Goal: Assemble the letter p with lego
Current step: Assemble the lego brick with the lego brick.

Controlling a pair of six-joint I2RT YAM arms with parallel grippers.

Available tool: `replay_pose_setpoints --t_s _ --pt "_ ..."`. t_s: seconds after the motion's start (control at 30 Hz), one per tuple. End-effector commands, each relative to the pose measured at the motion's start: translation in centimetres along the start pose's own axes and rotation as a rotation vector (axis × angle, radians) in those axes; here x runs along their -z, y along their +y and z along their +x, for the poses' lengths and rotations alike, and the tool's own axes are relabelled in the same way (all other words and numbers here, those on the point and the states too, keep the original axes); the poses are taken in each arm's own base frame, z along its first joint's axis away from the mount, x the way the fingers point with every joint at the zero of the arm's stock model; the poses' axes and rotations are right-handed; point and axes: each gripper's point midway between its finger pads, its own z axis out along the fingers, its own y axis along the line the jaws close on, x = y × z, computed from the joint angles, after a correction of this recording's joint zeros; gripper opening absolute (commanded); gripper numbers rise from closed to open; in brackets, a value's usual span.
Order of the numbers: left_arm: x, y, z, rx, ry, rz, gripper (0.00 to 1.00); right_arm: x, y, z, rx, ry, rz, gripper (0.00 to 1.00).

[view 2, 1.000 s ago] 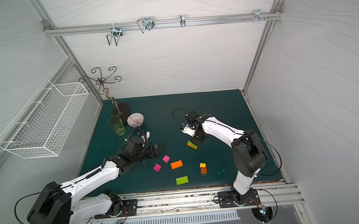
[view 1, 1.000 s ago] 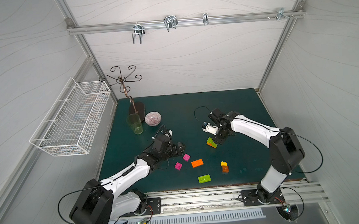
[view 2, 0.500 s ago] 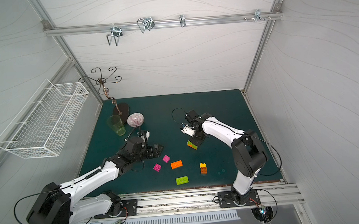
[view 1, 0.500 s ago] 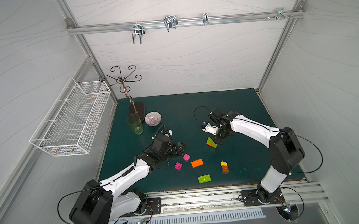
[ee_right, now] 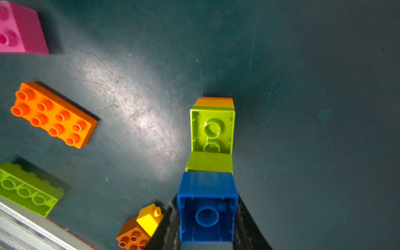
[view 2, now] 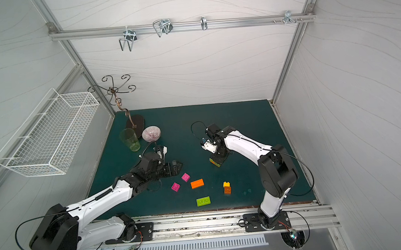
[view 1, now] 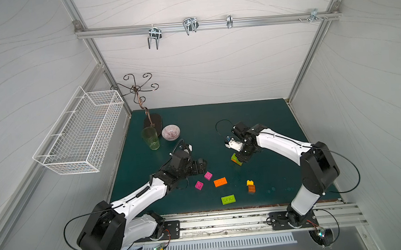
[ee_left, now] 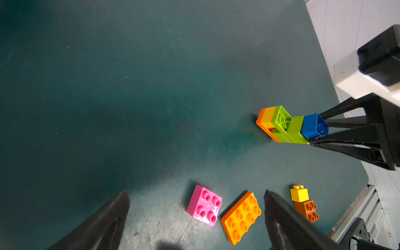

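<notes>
**Surface:** dark teal tabletop [view 1: 267, 125], flat, scuffed pale in patches.

**Far left corner:**
- wrought-metal hook stand [view 1: 153, 121] on an oval dark base
- translucent green plastic tumbler [view 1: 150, 138], upright, just beside the base
- pink-streaked round bowl [view 1: 170, 132], beside the tumbler

**Front, loose:**
- magenta square studded brick [view 1: 208, 175]
- second magenta square brick [view 1: 199, 185], near it
- orange oblong eight-stud brick [view 1: 220, 182], just beside
- lime-green oblong brick [view 1: 228, 199], nearer the front edge
- small yellow brick [view 1: 250, 182], touching a dark orange square brick [view 1: 251, 188]

**Centre-right:** stack of orange, lime-green and blue bricks [ee_left: 283, 125], orange end on the surface.

- No text, label, brand, number or sign reads clearly in any view.
- Faint marks on top of the magenta brick [ee_left: 204, 205]: illegible.
</notes>
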Motion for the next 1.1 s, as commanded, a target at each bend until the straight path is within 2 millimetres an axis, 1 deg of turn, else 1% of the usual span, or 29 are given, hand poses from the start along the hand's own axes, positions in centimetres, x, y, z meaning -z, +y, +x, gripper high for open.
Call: replay_pose_setpoints --t_s 0.0,0.13,0.2,0.33,0.4,0.47,0.67,0.73,0.8,0.87,0.97,1.07 --pt "0.1 -0.7 -0.7 -0.033 -0.029 0.025 0.99 -0.7 -0.5 2.1 -0.018 0.104 0.024 0.18" --pt "0.1 -0.6 -0.7 -0.033 -0.028 0.022 0.99 -1.6 -0.7 2.2 -0.003 0.111 0.018 0.18" --pt "0.1 -0.6 -0.7 -0.033 -0.030 0.022 0.99 -1.9 -0.4 2.1 -0.004 0.104 -0.011 0.18" --pt "0.1 -0.7 -0.8 -0.033 -0.032 0.023 0.99 -2.2 0.9 1.6 -0.009 0.083 -0.087 0.18" --pt "0.1 -0.7 -0.8 -0.033 -0.033 0.025 0.99 -2.5 1.4 1.7 -0.014 0.079 -0.110 0.18" --pt "0.1 -0.7 -0.8 -0.034 -0.034 0.025 0.99 -3.1 1.6 2.2 -0.018 0.102 -0.120 0.18" --pt "0.2 -0.6 -0.8 -0.033 -0.035 0.022 0.99 -4.8 1.7 2.8 -0.032 0.143 -0.123 0.18" --pt "0.2 -0.6 -0.8 -0.034 -0.036 0.022 0.99 -5.1 1.2 3.0 -0.039 0.158 -0.095 0.17" --pt "0.2 -0.6 -0.8 -0.034 -0.036 0.023 0.99 -4.7 1.0 2.5 -0.044 0.133 -0.087 0.17" --pt "0.2 -0.7 -0.8 -0.034 -0.038 0.025 0.99 -3.8 0.8 1.7 -0.049 0.082 -0.080 0.18" --pt "0.3 -0.8 -0.9 -0.034 -0.040 0.029 0.99 -3.2 1.0 1.3 -0.046 0.048 -0.092 0.19" --pt "0.3 -0.8 -0.8 -0.033 -0.039 0.030 0.99 -3.6 1.0 1.6 -0.046 0.069 -0.108 0.19"
